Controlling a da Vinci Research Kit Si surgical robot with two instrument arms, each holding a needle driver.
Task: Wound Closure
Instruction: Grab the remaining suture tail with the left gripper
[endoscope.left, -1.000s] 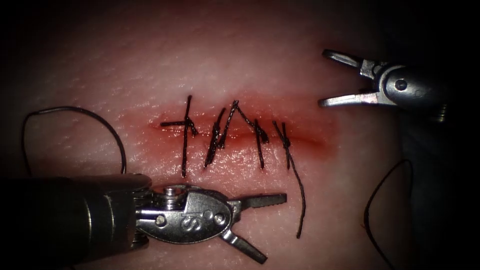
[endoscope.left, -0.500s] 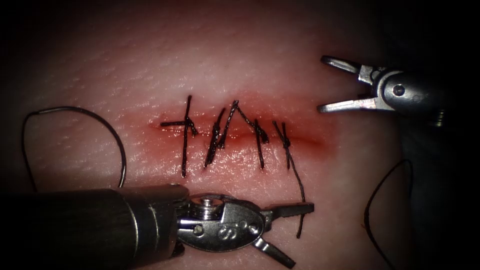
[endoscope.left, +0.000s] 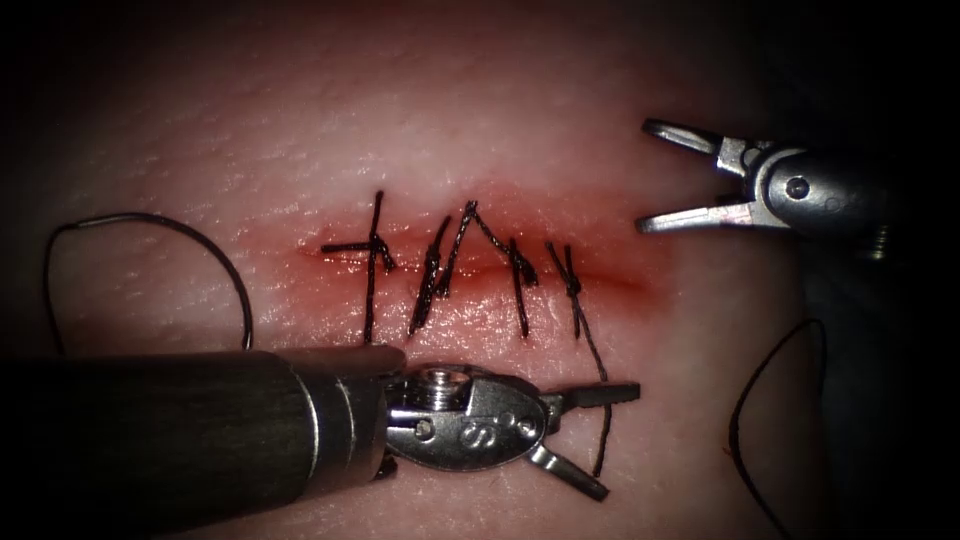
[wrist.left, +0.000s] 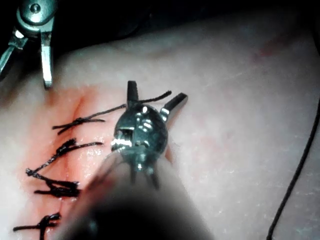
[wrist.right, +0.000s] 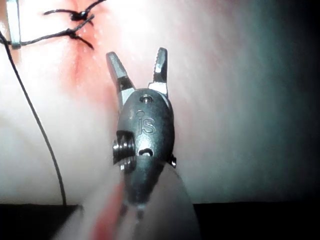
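Endoscope view, nearest first: I am holding my left arm's silver needle driver (endoscope.left: 600, 440) low over the pale pork-belly tissue (endoscope.left: 500, 120), below the cut, with its jaws spread and gripping nothing. The loose tail of dark suture thread (endoscope.left: 602, 400) is lying right at that tool, crossing just behind its upper jaw and hanging between the two jaws. Its long axis is running nearly straight up and down, from the rightmost stitch toward the tissue's near edge, free end pointing at me. I am reading the left tool as much the nearer one to that tail.

Farther back, the reddened horizontal cut (endoscope.left: 470, 272) is carrying its row of dark stitches (endoscope.left: 440, 275). Beyond and right of it, my right arm's needle driver (endoscope.left: 640, 175) is hovering open-jawed and empty, well apart from the tail. I cannot pick out the needle.
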